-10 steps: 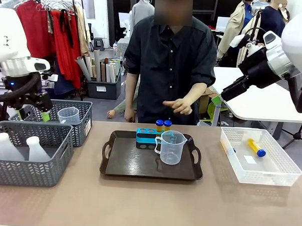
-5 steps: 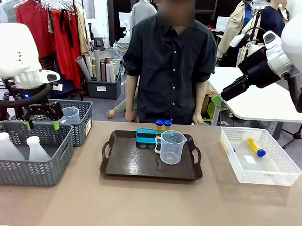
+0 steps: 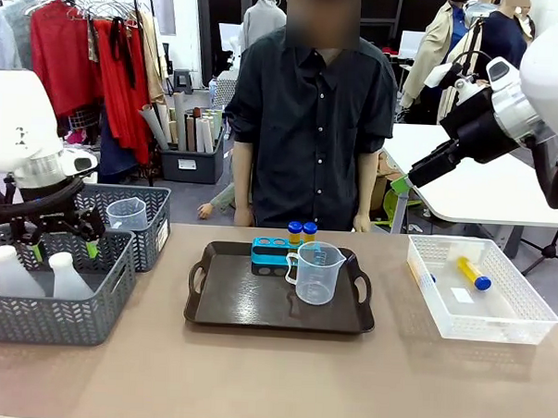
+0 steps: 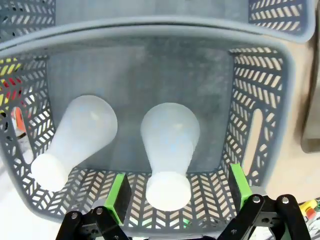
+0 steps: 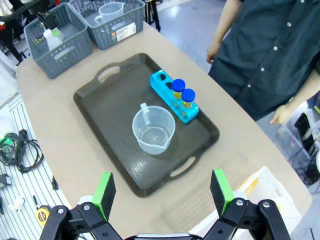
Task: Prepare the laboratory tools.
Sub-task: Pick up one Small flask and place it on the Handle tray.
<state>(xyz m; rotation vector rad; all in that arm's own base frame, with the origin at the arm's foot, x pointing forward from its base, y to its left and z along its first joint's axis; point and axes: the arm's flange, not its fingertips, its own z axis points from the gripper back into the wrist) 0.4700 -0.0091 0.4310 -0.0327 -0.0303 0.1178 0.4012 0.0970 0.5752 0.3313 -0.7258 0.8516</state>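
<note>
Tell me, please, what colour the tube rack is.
Blue tube rack, clearest in the right wrist view.

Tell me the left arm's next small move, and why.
Probably lower the left gripper straight down: its fingers are open above the grey mesh basket, and the left wrist view shows the neck of a translucent white conical flask lined up between them.

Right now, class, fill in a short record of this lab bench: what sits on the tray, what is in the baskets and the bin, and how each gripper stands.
tray: blue tube rack holding two blue-capped tubes; clear beaker in front of it
near grey basket: two white conical flasks, upright
far grey basket: second clear beaker
white bin: two blue-capped tubes, lying flat
left gripper: open, above the flask nearer the tray
right gripper: open, high above the table
</note>
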